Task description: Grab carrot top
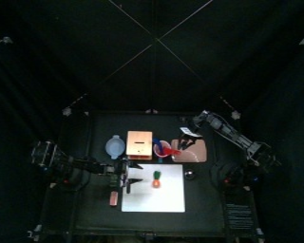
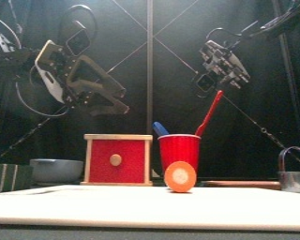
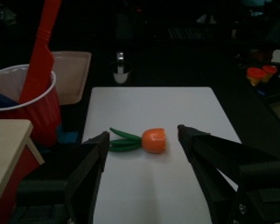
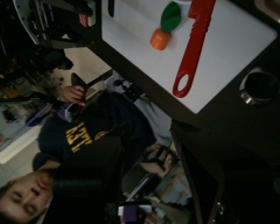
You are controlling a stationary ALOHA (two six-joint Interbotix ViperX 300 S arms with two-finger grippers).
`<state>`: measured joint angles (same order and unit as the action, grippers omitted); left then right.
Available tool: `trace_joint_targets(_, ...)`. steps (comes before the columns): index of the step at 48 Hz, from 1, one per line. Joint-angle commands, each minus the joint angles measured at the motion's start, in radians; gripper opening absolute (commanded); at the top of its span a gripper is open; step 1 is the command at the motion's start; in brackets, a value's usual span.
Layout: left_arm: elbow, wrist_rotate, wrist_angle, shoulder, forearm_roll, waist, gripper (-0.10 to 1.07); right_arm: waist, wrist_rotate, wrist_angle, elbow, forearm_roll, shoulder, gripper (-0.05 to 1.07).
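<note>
The tiny orange carrot (image 3: pixel 156 140) lies on the white sheet (image 3: pixel 166 105), its dark green carrot top (image 3: pixel 123 141) pointing sideways toward one jaw. My left gripper (image 3: pixel 143 135) is open, its two jaws standing just short of the carrot on either side, touching nothing. From above, the carrot (image 1: pixel 155 179) sits near the sheet's middle with the left gripper (image 1: pixel 132 177) beside it. In the front view the carrot (image 2: pixel 179 175) shows end-on. My right gripper (image 2: pixel 223 62) hangs high at the back right, away from the carrot.
A red cup (image 3: pixel 18 98) holding a red spatula (image 3: pixel 43 45) stands beside the sheet, with a red box (image 2: pixel 119 159) and a grey bowl (image 2: pixel 52 170) further left. A small red-orange stick (image 1: pixel 113 197) lies left of the sheet. A person (image 4: pixel 90 131) shows beyond the curtains.
</note>
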<state>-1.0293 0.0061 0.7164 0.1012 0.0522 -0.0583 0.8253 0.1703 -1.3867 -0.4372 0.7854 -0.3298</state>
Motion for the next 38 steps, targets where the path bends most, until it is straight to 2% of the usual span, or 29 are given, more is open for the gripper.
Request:
trace_joint_targets(1,0.031,0.003,0.009,0.017,0.002,0.006,0.96,-0.043,-0.035,0.106,-0.075,-0.018,-0.098,0.79)
trace_joint_targets(11,0.051,0.003,0.011,0.015,0.011,0.015,0.96,-0.213,0.005,0.433,-0.305,-0.057,-0.273,0.79)
trace_joint_targets(16,0.054,0.003,0.011,0.017,0.012,0.031,0.96,-0.293,0.095,0.600,-0.387,-0.089,-0.364,0.79)
trace_joint_targets(20,0.054,0.005,0.011,0.017,0.011,0.043,0.96,-0.351,0.158,0.675,-0.425,-0.144,-0.400,0.79)
trace_joint_targets(27,0.057,0.005,0.009,0.028,0.011,0.061,0.96,-0.462,0.270,0.770,-0.460,-0.291,-0.379,0.79)
trace_joint_targets(38,0.083,-0.005,-0.006,0.031,0.060,0.067,0.96,-0.690,0.344,1.037,-0.465,-0.649,-0.276,0.79)
